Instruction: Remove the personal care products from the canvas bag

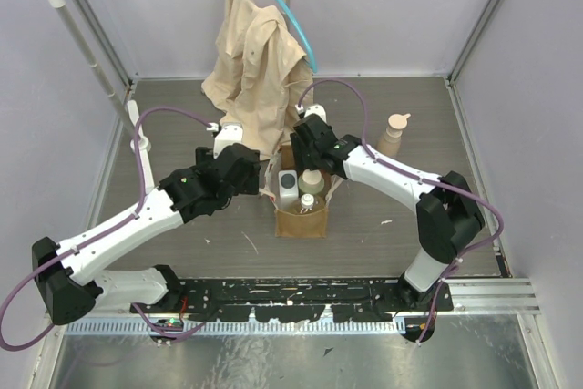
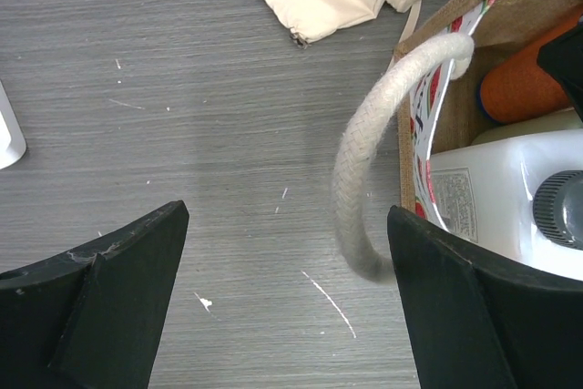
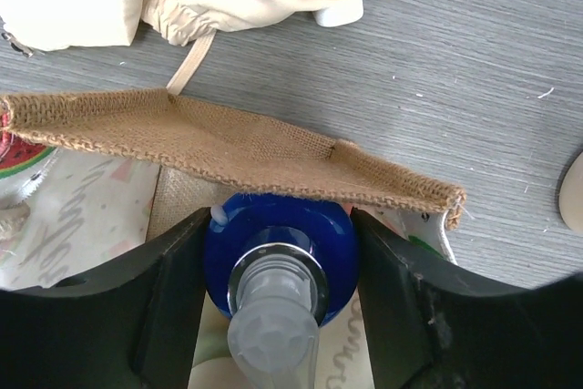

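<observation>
With the left gripper [image 2: 284, 225] gaping empty, the right gripper [image 3: 278, 230] clamps the orange bottle [image 2: 524, 88] to lift it from the canvas bag [image 3: 246, 148]

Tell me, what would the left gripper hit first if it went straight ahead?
Probably the bare table: the open left gripper points down at it, nothing between its fingers. The handle of the bag sits beside one finger and might brush it.
</observation>
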Robot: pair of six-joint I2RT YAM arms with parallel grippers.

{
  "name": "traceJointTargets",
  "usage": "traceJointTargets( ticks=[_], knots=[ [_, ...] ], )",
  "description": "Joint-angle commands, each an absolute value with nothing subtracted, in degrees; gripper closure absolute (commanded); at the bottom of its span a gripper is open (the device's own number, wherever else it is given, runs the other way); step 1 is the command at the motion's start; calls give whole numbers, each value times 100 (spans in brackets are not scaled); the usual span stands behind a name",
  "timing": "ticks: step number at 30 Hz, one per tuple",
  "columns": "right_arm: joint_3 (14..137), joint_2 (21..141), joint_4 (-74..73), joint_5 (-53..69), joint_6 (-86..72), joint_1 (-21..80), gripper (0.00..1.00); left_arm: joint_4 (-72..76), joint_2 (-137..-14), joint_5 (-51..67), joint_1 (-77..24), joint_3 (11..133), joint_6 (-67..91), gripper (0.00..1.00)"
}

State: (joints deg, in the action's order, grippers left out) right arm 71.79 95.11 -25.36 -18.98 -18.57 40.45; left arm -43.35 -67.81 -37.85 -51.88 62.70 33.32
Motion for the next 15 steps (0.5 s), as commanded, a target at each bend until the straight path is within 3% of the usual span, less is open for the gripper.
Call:
traceJointTargets(
  ticks=[1, 8, 15],
  knots=[
    [7348, 9621, -2538, -2126, -1802, 3958, 41, -4434, -6719, -3805, -5159, 6232, 3445, 2],
    [7656, 9111, -2820, -2211, -1778, 3960, 54, -4510, -6645, -3831, -5151, 6227, 3476, 2],
    [8217, 8169, -2896, -2168, -1501, 3958, 56, -4453, -6690, -3769, -5157, 6229, 3513, 2]
  ],
)
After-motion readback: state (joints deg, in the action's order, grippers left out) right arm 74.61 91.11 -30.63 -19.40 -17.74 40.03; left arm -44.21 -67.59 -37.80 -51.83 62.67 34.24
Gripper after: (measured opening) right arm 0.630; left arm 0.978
